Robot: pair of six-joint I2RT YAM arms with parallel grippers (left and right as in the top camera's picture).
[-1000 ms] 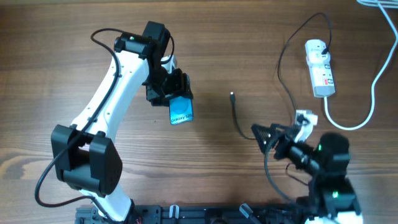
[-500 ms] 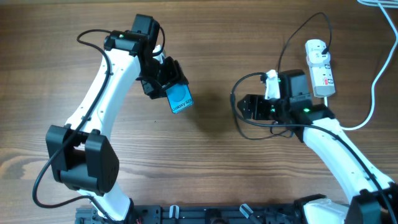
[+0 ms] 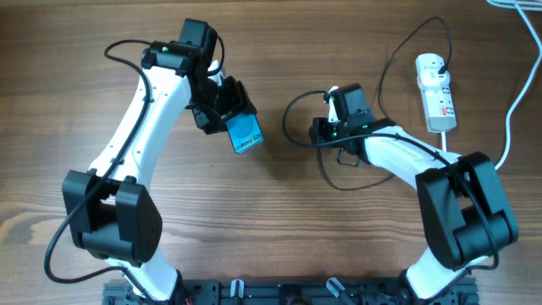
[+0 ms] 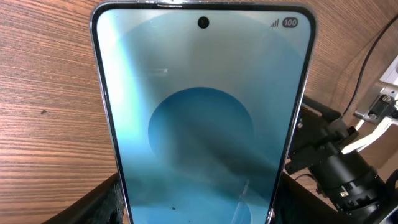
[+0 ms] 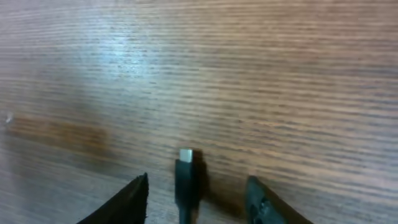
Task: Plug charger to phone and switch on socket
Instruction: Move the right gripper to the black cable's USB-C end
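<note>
My left gripper [image 3: 227, 112] is shut on the phone [image 3: 246, 135], its turquoise screen tilted up above the table. In the left wrist view the phone [image 4: 202, 118] fills the frame, with a dark finger at each lower edge. The charger is a thin black cable [image 3: 382, 80] running from the socket [image 3: 436, 93] at the far right. Its plug [image 5: 185, 177] lies on the wood with the metal tip pointing away. My right gripper [image 5: 196, 196] is open and straddles the plug, with a gap on both sides. From overhead the right gripper [image 3: 322, 131] is at mid-table, to the right of the phone.
A thick white lead [image 3: 508, 127] curves from the socket toward the right edge. The black cable loops on the wood around my right gripper. The right arm [image 4: 336, 168] shows just beyond the phone in the left wrist view.
My right arm moved left and farther in, down to the table, over the plug, and its jaws have narrowed. The left arm shifted and tilted the phone a little, then held still.
</note>
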